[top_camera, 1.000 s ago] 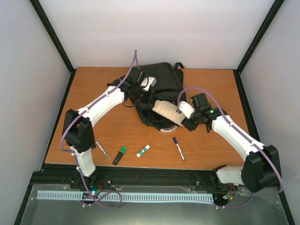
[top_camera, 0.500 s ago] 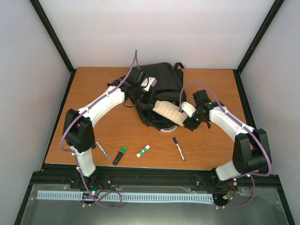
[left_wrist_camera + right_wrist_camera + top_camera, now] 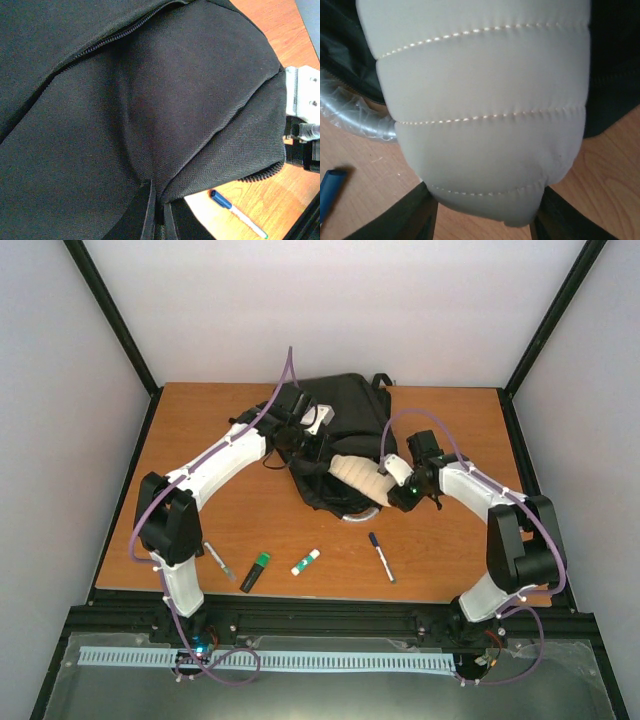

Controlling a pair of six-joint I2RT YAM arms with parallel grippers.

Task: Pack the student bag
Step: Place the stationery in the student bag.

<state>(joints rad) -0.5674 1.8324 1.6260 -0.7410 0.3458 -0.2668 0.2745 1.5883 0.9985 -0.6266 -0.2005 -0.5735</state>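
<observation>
Loading step, cream pouch into the student bag (image 3: pixel 345 425).

- Student bag: black, lying flat at the far middle of the table (image 3: pixel 190 450), mouth turned toward the arms.
- Left gripper (image 3: pixel 157 212): at the bag's near-left edge, jaws together, pinching a fold of the bag's fabric. The folds run down into the fingers in the left wrist view. Judged to be holding the mouth up.
- Cream pouch (image 3: pixel 480 100): quilted, lying across the bag's near edge. Its far end is at the mouth and its near end sticks out over the wood.
- Right gripper (image 3: pixel 485 200): at the pouch's near end, one finger against each side. The pouch narrows between them, so I read this as a clamp on the pouch.

How to do it well (judgement):
- Push the pouch along its own length, straight at the mouth and low.
- Lift the left pinch so the lip does not fold under the pouch's leading edge.
- Release only once most of the pouch is past the zip line. It is soft and may buckle if shoved from the tail.

In the way:
- Clear plastic-wrapped ring (image 3: pixel 350 117): sits at the bag's near edge, partly under the pouch. It could ride along or snag.

Waiting in front of the bag, nearer the arm bases:
- blue pen (image 3: pixel 381 556)
- glue stick (image 3: pixel 306 561)
- green highlighter (image 3: pixel 256 571)
- grey pen (image 3: pixel 218 560)

All four are well apart from the bag and none blocks the push.
</observation>
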